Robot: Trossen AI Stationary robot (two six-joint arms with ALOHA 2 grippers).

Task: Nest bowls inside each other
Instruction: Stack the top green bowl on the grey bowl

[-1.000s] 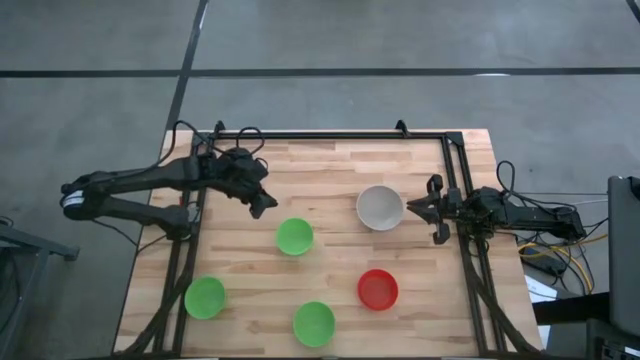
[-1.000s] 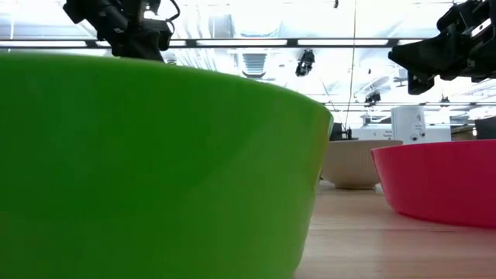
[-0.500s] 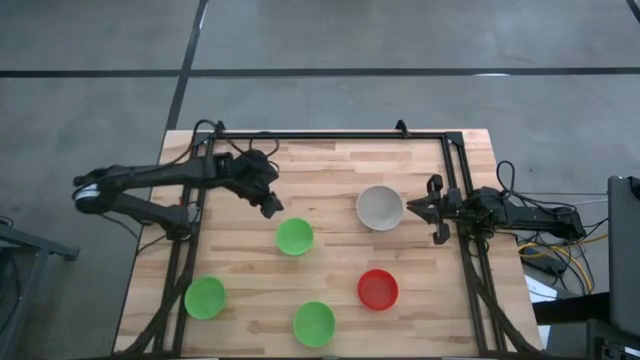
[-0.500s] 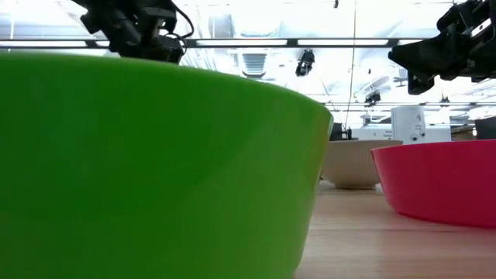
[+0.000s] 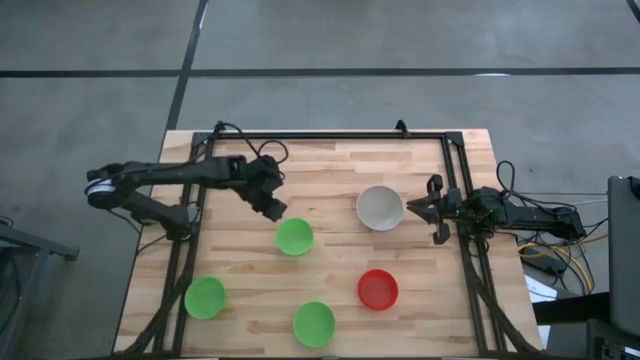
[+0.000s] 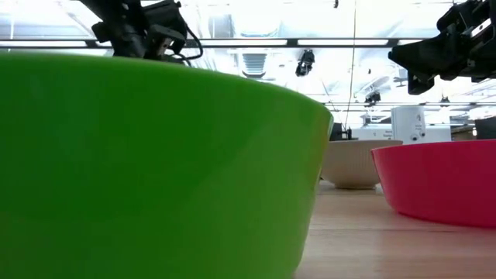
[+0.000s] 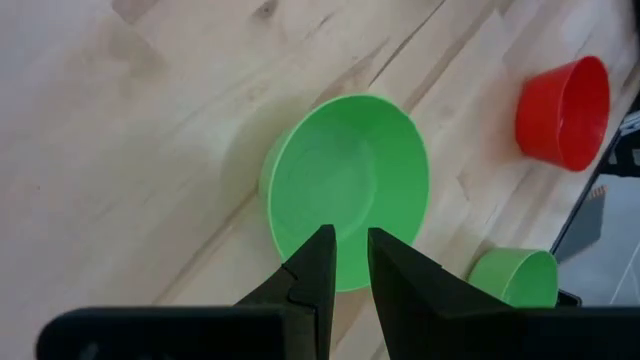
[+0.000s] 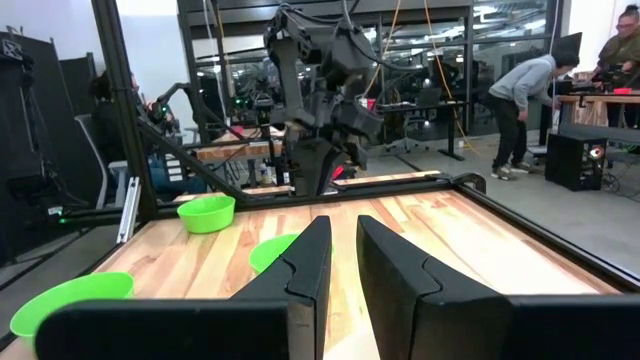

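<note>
Five bowls stand apart on their bases on the wooden table: a green bowl [image 5: 294, 237] in the middle, two more green bowls [image 5: 205, 297] [image 5: 314, 323] near the front, a red bowl [image 5: 378, 289] and a grey-white bowl [image 5: 380, 207]. My left gripper [image 5: 276, 209] hangs above the table just left of and behind the middle green bowl [image 7: 350, 185], pointing steeply down. Its fingers stand a narrow gap apart with nothing between them. My right gripper [image 5: 424, 210] waits level at the table's right edge, beside the grey-white bowl, also with a narrow gap and nothing in it.
A black metal frame [image 5: 330, 134] runs along the table's far, left and right sides. In the low view the front green bowl [image 6: 155, 170] fills the foreground. People stand in the room beyond the table [image 8: 520, 90]. Bare wood lies between the bowls.
My left gripper has come down and moved toward the table's right and near side, closing on the middle green bowl, and has rolled a little. The bowls have stayed where they were.
</note>
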